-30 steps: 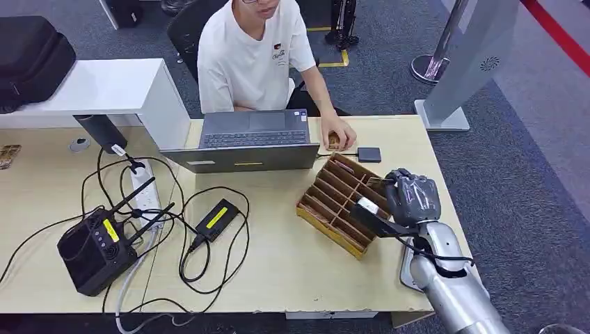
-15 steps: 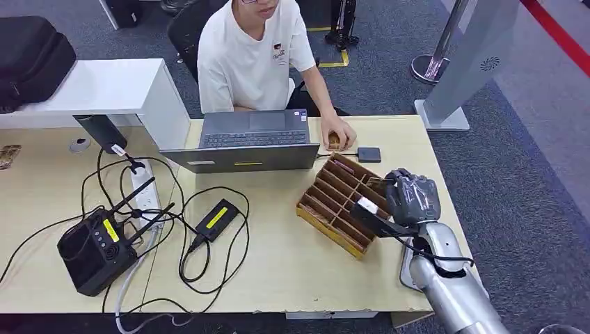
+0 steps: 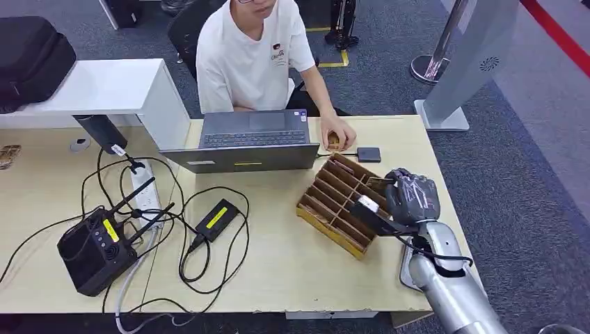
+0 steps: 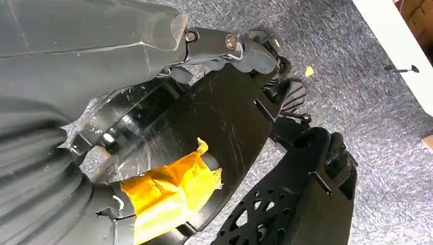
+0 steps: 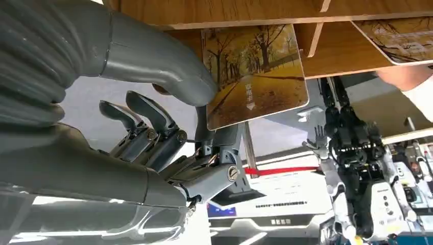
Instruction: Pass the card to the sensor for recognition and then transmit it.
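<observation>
My right hand [image 3: 412,196] is at the right end of the wooden card rack [image 3: 332,209] on the desk. Its thumb [image 5: 163,71] and fingers pinch a card [image 5: 255,76] printed with autumn trees, whose upper edge sits at a rack slot. The card's edge [image 3: 379,182] peeks out just left of the hand. A second similar card [image 5: 403,38] lies in a neighbouring slot. The small black square sensor [image 3: 369,154] lies on the desk beyond the rack, near a person's hand [image 3: 339,138]. My left hand [image 4: 224,43] hangs by my body, holding nothing.
A person [image 3: 250,56] sits behind an open laptop [image 3: 254,139] at the far side of the desk. A black router [image 3: 94,250], power adapter [image 3: 217,219], power strip [image 3: 142,188] and cables cover the left half. The desk's right edge [image 3: 445,188] runs beside my arm.
The person has hardly moved. My right hand and the card stay where they were at the rack.
</observation>
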You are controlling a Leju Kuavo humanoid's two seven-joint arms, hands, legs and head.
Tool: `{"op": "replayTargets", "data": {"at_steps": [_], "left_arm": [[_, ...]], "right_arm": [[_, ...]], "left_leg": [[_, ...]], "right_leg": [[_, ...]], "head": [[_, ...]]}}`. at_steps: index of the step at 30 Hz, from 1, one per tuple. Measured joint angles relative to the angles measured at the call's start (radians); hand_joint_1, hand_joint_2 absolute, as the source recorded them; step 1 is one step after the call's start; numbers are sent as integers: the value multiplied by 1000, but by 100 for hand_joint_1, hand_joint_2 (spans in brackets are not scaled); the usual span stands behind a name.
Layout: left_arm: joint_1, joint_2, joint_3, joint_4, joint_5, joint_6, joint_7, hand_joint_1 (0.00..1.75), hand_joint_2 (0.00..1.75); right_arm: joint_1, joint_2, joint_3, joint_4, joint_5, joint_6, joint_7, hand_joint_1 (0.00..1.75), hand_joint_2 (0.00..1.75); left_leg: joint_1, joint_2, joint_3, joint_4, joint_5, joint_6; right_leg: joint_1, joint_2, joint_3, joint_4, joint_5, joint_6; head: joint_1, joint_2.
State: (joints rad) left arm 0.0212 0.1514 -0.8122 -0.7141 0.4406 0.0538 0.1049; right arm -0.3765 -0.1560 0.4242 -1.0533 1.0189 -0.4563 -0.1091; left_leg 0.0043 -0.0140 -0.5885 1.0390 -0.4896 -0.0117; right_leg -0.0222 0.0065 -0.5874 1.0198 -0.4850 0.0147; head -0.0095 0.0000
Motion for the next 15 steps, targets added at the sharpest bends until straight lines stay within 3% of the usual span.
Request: {"op": "replayTargets", "data": {"at_steps": [15], "left_arm": [[-1,0,0,0,-8,-16,-2,0,175]], "right_arm": [[17,23,-11,0,-25,-53,-34,175,175]], "left_leg": [[0,0,-1,0,0,0]], "right_leg": [[0,0,-1,0,0,0]], "head": [[0,0]]}}
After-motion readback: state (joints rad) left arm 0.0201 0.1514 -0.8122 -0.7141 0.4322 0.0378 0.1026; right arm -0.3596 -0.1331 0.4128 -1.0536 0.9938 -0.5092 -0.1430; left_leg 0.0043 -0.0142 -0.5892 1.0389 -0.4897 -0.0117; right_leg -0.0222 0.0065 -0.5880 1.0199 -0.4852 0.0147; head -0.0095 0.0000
